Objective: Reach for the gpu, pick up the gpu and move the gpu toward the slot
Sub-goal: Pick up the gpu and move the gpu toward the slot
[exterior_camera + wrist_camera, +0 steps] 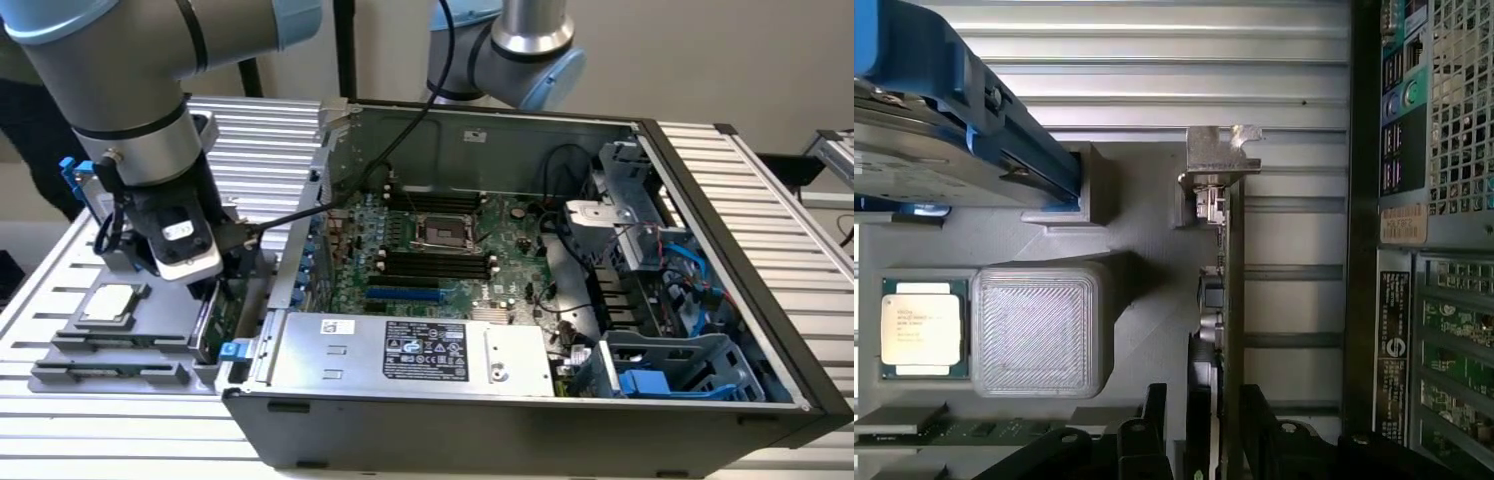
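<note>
The thin green circuit-board gpu with a silver metal bracket at one end (1226, 250) stands on its long edge in a slot of a grey ribbed plastic parts holder (1054, 230). The holder lies on the ribbed aluminium worktop (747, 190) toward the edge at the exterior view's left, just beside the black open computer case (534, 440). The arm's black two-fingered gripper (1209, 425) hangs directly over the card. Its jaws are spread wide, with one finger on each side of the board's upper edge around the middle of its length, and nothing is grasped. Whether one finger already brushes the card is hard to tell, as the gap there looks very slim. On the same holder, a small square silver processor chip on a green base (921, 327) sits well apart from the card. A boxy silver hard drive with blue rails (944, 120) rests tilted near the holder's bracket-side end. Inside the case, the green motherboard (507, 225) lies flat with a long blue slot (400, 295) near its middle, well apart from the gripper (220, 285) and the gpu (214, 325).
</note>
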Tool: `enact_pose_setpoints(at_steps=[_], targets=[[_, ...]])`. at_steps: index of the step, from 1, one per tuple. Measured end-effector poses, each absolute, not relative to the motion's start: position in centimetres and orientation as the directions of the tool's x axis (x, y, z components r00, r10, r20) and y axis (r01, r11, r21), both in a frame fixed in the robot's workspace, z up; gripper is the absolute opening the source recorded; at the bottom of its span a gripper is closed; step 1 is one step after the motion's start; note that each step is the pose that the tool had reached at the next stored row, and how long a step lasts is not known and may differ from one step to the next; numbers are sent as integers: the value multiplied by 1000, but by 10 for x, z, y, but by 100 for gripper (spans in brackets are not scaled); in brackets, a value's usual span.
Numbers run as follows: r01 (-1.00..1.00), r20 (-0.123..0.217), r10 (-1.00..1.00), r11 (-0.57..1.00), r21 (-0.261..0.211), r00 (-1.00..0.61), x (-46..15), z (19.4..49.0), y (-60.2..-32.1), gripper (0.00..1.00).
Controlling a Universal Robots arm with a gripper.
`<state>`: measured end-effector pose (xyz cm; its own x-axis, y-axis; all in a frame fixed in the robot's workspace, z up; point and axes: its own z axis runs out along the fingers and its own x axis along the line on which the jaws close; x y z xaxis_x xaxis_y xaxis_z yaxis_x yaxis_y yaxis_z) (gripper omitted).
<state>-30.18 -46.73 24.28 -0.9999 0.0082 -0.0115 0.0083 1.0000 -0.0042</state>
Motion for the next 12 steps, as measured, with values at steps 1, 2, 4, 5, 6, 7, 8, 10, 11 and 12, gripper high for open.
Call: enact_pose_setpoints(at_steps=[1, 2, 4, 5, 6, 7, 8, 10, 11, 12], targets=[[9, -12, 9, 1000, -4, -1000, -302, 243, -467, 42], [10, -12, 10, 1000, -4, -1000, -302, 243, -466, 42], [12, -12, 12, 1000, -4, -1000, -302, 242, -465, 42], [12, -12, 12, 1000, -4, -1000, -302, 242, -465, 42], [13, -12, 13, 1000, -4, -1000, -302, 242, -465, 40], [13, -12, 13, 1000, -4, -1000, -302, 242, -465, 40], [14, -12, 14, 1000, -4, -1000, -302, 242, -465, 40], [14, -12, 14, 1000, -4, -1000, -302, 242, -465, 33], [14, -12, 14, 1000, -4, -1000, -302, 242, -465, 33], [14, -12, 14, 1000, -4, -1000, -302, 242, -465, 31]])
